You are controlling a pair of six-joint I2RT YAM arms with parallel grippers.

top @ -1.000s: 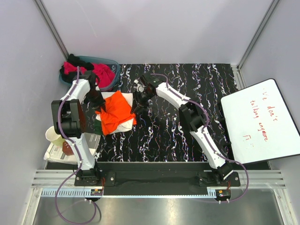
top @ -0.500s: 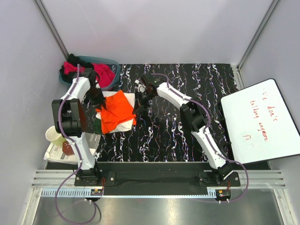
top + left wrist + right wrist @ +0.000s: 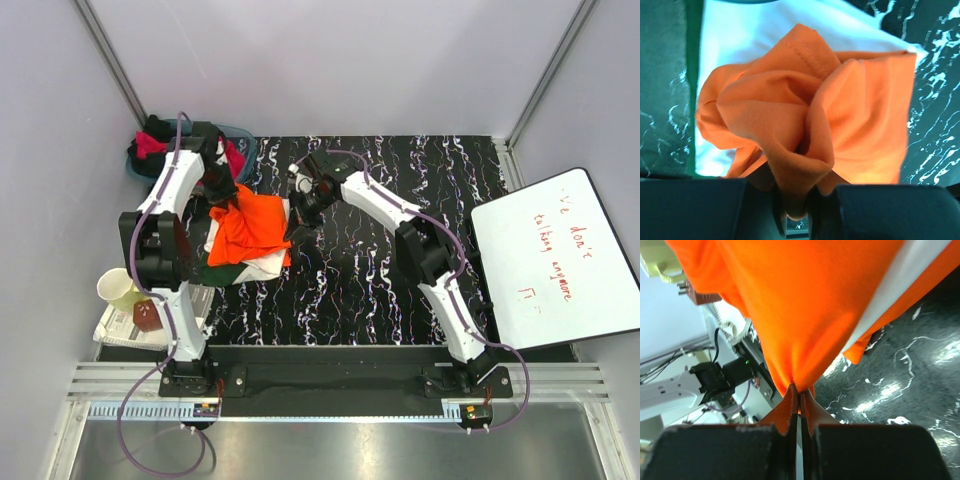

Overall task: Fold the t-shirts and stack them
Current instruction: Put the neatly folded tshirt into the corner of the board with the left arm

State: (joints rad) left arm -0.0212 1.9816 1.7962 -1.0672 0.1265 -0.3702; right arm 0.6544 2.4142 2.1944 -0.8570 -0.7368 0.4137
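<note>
Far-left corner: teal basket (image 3: 243, 134) holding loose shirts, tight against the wall. Left fingers (image 3: 700, 210) are clamped on a bunched fold of the orange t-shirt (image 3: 250, 222), which hangs raised over a white t-shirt (image 3: 262, 268) at the left side of the tabletop (image 3: 380, 290). Right fingers (image 3: 730, 450) are pinched together on its right edge. The centre of the tabletop is open, black with white marbling. White board (image 3: 555, 260) lies off the right edge. Pale walls close in around.
</note>
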